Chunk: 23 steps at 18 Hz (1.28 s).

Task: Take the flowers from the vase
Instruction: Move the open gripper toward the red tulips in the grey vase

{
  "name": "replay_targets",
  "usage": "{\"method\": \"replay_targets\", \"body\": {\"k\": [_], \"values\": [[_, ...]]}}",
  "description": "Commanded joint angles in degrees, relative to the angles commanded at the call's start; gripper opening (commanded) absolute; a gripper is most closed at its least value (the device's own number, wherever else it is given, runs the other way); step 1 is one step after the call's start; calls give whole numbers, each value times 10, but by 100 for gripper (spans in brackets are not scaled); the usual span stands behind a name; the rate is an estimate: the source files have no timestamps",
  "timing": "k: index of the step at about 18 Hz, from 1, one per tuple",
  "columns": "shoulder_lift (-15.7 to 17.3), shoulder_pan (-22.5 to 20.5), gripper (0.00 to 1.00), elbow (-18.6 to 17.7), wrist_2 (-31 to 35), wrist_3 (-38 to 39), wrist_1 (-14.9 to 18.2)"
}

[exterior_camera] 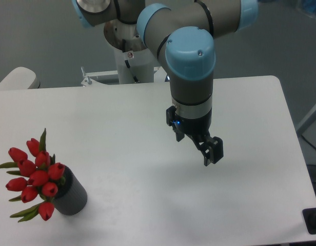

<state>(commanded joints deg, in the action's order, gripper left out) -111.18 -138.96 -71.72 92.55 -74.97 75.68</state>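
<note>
Hanging above the white counter (pixel 147 118), my fingers (pixel 211 152) pointed down and slightly toward the right, well apart from everything the job concerned. They gripped nothing; the two dark tips sat so close together from this angle that I could not tell whether they were parted or pressed shut. A small blue light glowed on the black wrist piece just above them, under the grey and pale blue joints of my arm (pixel 191 72).

Far off at the near left corner of the counter stood the vase (pixel 72 195), a short dark grey cylinder, leaning toward the camera in this view. The flowers (pixel 35 177) were in it, their red closed buds bunched over its mouth and spilling out to the left, with narrow green leaves poking up and sideways among them. Their stems were hidden by the buds and the vase wall. My base (pixel 132 61) rose behind the counter's far edge
</note>
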Motion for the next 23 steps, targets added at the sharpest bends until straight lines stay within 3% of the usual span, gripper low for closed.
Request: {"method": "replay_targets", "body": {"k": [6, 10, 15, 18, 19, 23], "values": [[4, 4, 100, -23, -7, 7, -4], [11, 23, 100, -53, -15, 10, -36], [22, 33, 100, -65, -102, 85, -44], [42, 33, 100, -101, -154, 126, -63], [51, 39, 100, -121, -163, 146, -79], [78, 59, 100, -203, -237, 234, -195]]}}
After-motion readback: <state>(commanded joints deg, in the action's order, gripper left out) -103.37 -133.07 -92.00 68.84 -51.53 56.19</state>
